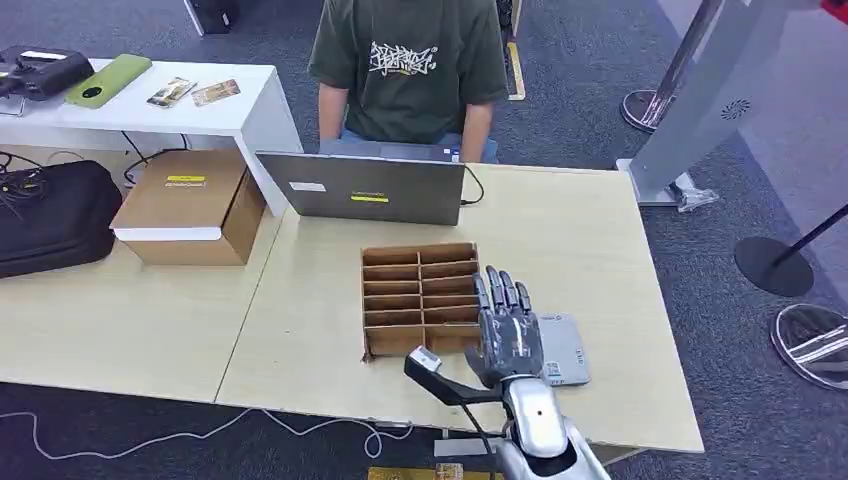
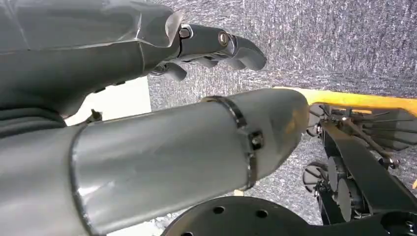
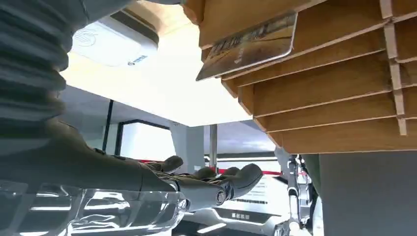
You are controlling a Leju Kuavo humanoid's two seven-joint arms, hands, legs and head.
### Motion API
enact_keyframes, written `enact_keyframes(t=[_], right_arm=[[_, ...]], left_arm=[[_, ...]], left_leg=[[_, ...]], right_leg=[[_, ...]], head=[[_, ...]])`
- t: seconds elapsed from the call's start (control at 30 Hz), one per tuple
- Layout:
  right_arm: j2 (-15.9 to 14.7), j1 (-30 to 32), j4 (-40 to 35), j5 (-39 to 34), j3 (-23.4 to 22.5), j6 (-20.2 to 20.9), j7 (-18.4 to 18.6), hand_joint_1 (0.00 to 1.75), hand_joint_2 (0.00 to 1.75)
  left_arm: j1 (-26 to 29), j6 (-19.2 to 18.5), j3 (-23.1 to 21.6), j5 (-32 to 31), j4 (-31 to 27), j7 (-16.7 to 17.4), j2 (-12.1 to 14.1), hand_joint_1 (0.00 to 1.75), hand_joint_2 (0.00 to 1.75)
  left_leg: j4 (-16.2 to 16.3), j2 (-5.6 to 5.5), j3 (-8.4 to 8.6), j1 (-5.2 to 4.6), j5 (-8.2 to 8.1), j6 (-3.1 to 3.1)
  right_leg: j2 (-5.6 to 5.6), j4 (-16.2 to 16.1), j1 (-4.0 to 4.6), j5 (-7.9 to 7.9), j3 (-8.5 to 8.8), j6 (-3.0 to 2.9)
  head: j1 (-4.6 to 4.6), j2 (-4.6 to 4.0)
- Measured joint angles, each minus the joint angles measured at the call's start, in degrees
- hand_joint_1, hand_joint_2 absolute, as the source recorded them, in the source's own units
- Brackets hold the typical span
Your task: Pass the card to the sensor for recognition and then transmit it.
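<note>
Right now the robot's right hand (image 1: 508, 330) hovers flat over the light wooden table (image 1: 580, 240), fingers stretched out straight and close together, holding nothing. It sits above the near right corner of the cardboard divider box (image 1: 420, 295), partly over the grey card sensor (image 1: 565, 348) lying just beside that box. From the right wrist view, the card (image 3: 251, 46) sticks out of one of the box's slots, tilted, apart from the fingers. The left hand (image 2: 216, 46) hangs over grey carpet, fingers nearly straight and empty. A person in a dark green shirt (image 1: 410, 65) sits behind a laptop (image 1: 365, 188) at the table's far edge.
</note>
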Motion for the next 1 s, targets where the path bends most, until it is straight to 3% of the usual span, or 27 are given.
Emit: enact_keyframes(t=[0.2, 0.43, 1.0], right_arm=[[0.0, 0.3, 0.0, 0.0, 0.0, -0.1, -0.3, 0.0, 1.75], [0.6, 0.2, 0.8, 0.0, 0.0, -0.7, -3.4, 0.0, 1.75], [1.6, -4.8, 9.9, 0.0, 0.0, -4.6, -5.4, 0.0, 1.75]], left_arm=[[0.1, 0.0, 0.0, 0.0, 0.0, 0.0, -0.2, 0.0, 0.0], [0.1, -0.1, 0.0, 0.0, 0.0, 0.0, -0.2, 0.0, 0.0], [0.1, -0.4, 0.0, 0.0, 0.0, 0.0, -0.1, 0.0, 0.0]], left_leg=[[0.0, 0.0, 0.0, 0.0, 0.0, 0.0], [0.0, 0.0, -0.01, 0.0, 0.0, 0.0], [0.0, 0.0, 0.0, 0.0, 0.0, 0.0]], right_leg=[[0.0, 0.0, 0.0, 0.0, 0.0, 0.0], [0.0, 0.0, 0.0, 0.0, 0.0, 0.0], [0.0, 0.0, 0.0, 0.0, 0.0, 0.0]], head=[[0.0, 0.0], [0.0, 0.0], [0.0, 0.0]])
